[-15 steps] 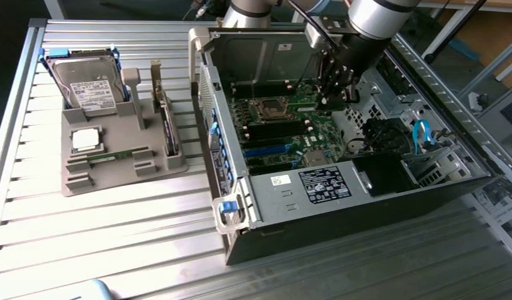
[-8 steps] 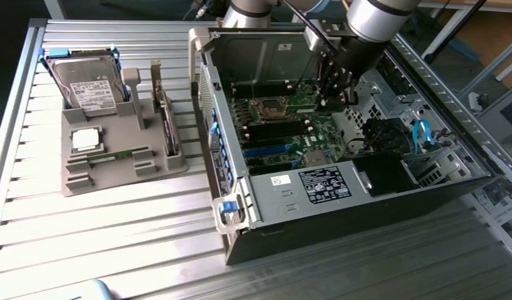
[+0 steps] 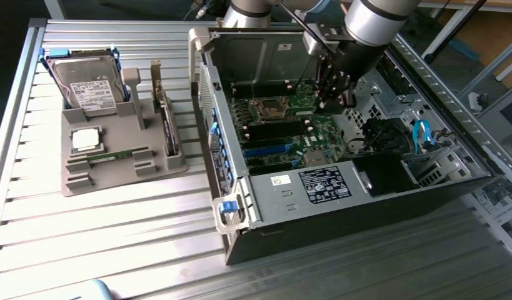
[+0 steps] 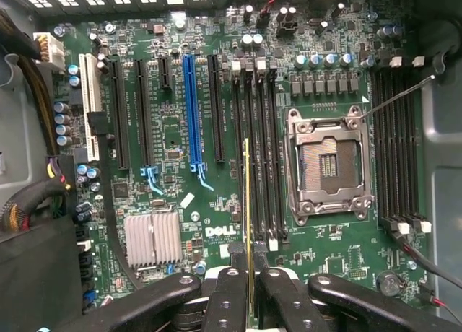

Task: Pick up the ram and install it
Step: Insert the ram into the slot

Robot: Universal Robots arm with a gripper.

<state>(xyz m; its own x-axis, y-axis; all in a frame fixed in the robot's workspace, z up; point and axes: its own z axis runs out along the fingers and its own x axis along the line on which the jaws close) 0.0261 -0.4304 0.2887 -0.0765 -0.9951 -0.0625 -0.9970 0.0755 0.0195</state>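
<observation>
hand low inside open computer case, seemingly over motherboard.

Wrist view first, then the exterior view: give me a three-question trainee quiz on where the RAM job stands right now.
1. True or false: the hand is shut on the ram.
2. In the wrist view, the held ram lines up with: A) the blue expansion slot; B) the black memory slots beside the processor socket; C) the finned heatsink.
3. Fill in: in the exterior view, the hard drive stands in the grey ____ outside the computer case.
Key: 1 true; 2 B; 3 tray.
</observation>
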